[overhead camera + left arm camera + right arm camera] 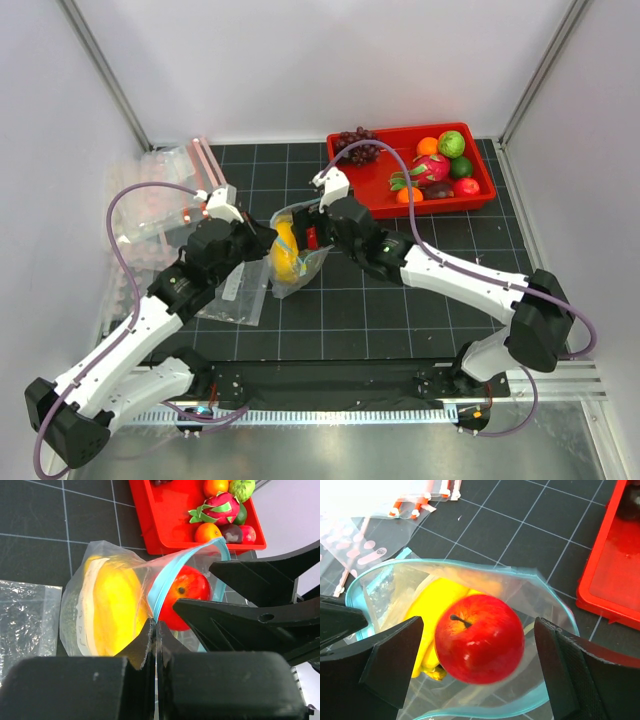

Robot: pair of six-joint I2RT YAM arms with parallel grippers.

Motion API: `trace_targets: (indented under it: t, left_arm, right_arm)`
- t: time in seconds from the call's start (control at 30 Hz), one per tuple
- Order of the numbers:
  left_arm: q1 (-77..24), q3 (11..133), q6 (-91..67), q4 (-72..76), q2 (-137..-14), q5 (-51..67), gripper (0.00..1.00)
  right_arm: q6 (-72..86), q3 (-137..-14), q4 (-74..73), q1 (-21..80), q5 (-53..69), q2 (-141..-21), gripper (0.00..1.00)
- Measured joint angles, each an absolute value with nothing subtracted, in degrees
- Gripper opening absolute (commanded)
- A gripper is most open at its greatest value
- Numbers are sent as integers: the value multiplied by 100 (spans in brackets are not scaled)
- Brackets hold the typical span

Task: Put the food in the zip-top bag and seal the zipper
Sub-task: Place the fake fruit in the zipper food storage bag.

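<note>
Seen from above, the zip-top bag stood mouth-up between the two arms, with the red tray at its 1 o'clock. The left gripper met the bag's 9 o'clock edge and the right gripper hung over the mouth. Any drift of the left arm could have tipped the soft pouch and spilled it.

In the left wrist view, the left fingers were pressed together, pinching the bag's rim at the near end of the zipper. The small red fruit sat in the mouth, at 3 o'clock of the banana. So thin a pinch on slick plastic might have slipped.

In the right wrist view, the right fingers were spread wide, clear of the red fruit at its 9 and 3 o'clock. The fruit rode high on the banana. There it could have blocked the zipper or rolled out, and a finger drawing back might have snagged the teal rim.
</note>
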State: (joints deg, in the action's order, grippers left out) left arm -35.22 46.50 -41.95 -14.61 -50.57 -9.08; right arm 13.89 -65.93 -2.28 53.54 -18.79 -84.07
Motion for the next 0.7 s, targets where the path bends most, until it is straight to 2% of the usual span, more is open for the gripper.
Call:
trace_targets:
  t: [0.17,0.27,0.4,0.7]
  left_arm:
    - [-3522,4626,-4193,-1494,-5019,-1009,0]
    - [-3522,4626,-4193,-1520,-5009,-1085,0]
    - [-3522,4626,-4193,-1577,-5002,-1190,0]
    - [-3522,4626,-4185,-1717,-4818,-1402,0]
  right_arm:
    - [1391,-6595,-268,5360,-1970,-8374,100]
    - [1463,-6589,-368,5369,-2161,-8228,94]
    - [1693,-6591,-840,5369,-2630,-7924,81]
    - [2095,-6657,-1546,5369,-3151,-7502,71]
